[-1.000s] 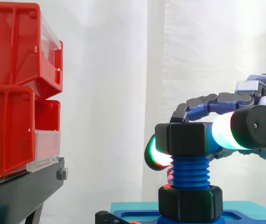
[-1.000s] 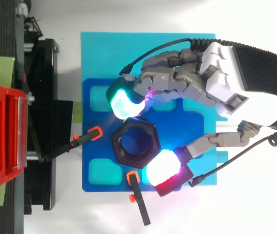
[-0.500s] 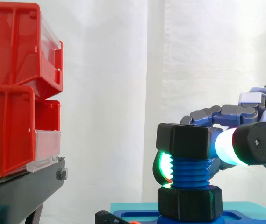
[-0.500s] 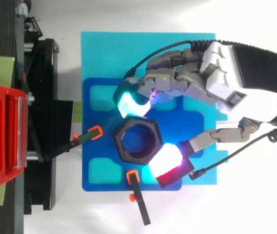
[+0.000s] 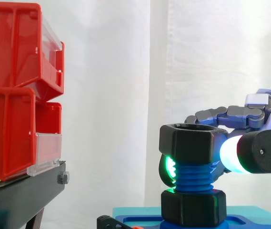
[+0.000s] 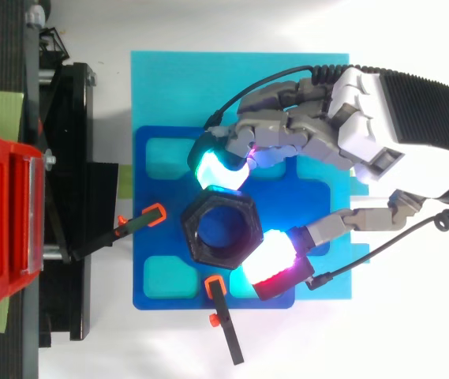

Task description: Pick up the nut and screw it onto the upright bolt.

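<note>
one black nut [image 5: 187, 143] sits slightly tilted on top of the upright blue bolt [image 5: 191, 177], with bare threads below it and its bore out of line with the bolt's vertical axis. the hand [image 6: 370, 118] pinches the nut from opposite sides, a cyan fingertip [image 6: 222, 170] on one flat and the red-white thumb pad [image 6: 271, 259] on the corner across. any turn should run about that axis.

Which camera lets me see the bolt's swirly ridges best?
The side view. There the bolt stands upright, its ridges bare between the nut and the black base. From the top view you look down the nut's hole at a blue patch of it, no ridges.
</note>
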Available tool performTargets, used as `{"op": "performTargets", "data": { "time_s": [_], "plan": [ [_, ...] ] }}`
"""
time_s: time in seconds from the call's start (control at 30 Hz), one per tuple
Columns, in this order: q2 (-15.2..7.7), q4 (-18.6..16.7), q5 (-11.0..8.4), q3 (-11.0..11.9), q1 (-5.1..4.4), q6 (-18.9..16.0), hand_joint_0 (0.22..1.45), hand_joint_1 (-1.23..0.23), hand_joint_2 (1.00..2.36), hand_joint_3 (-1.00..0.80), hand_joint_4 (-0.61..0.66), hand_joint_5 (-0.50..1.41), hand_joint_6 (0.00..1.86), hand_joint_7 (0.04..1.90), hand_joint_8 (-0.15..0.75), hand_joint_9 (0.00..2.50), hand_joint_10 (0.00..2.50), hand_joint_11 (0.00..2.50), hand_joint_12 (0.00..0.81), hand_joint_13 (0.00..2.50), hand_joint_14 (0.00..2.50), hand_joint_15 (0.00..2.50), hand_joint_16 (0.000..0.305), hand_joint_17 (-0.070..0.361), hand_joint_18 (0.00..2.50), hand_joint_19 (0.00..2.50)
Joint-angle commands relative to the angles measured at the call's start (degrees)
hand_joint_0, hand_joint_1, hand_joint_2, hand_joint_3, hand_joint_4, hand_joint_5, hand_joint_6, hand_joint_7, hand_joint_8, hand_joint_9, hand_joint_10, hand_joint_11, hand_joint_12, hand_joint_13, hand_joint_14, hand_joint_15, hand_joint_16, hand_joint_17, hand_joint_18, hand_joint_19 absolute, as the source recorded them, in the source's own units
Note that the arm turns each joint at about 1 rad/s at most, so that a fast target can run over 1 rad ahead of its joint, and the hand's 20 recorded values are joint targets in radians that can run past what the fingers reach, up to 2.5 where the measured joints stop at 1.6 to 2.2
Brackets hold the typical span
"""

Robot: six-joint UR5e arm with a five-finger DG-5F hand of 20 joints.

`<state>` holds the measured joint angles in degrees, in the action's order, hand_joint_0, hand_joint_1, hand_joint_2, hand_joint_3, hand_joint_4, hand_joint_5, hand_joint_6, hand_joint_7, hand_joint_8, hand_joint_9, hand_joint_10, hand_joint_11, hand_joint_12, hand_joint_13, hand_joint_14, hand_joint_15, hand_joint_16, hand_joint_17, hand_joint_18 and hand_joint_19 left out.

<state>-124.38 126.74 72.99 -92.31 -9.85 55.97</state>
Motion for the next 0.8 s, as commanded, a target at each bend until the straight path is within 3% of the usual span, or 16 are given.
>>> {"op": "performTargets", "data": {
  "time_s": [0.0,0.2,0.4,0.77],
  "plan": [
    [0.02,0.0,0.05,0.02,0.0,0.02,0.58,-0.78,1.0,-0.46,0.19,-0.16,0.5,1.16,0.286,0.82,0.01,0.32,0.348,0.73,0.01,0.24,0.044,0.1,0.56,0.38],
    [0.02,-0.44,0.4,0.02,0.88,0.02,0.51,-0.8,1.0,-0.5,0.17,-0.24,0.5,0.75,0.277,0.65,0.01,0.18,0.376,0.61,0.01,0.2,0.052,0.116,0.51,0.36],
    [0.1,-0.53,1.98,0.02,2.2,0.02,0.45,-0.79,1.0,-0.5,0.16,-0.26,0.5,0.64,0.276,0.56,0.0,0.07,0.397,0.52,0.01,0.14,0.057,0.129,0.49,0.33],
    [0.1,-3.16,4.0,0.29,2.99,0.19,0.36,-0.82,1.0,-0.5,0.16,-0.3,0.5,0.53,0.287,0.31,0.0,0.0,0.436,0.32,0.0,0.05,0.069,0.155,0.37,0.22]
  ]
}}
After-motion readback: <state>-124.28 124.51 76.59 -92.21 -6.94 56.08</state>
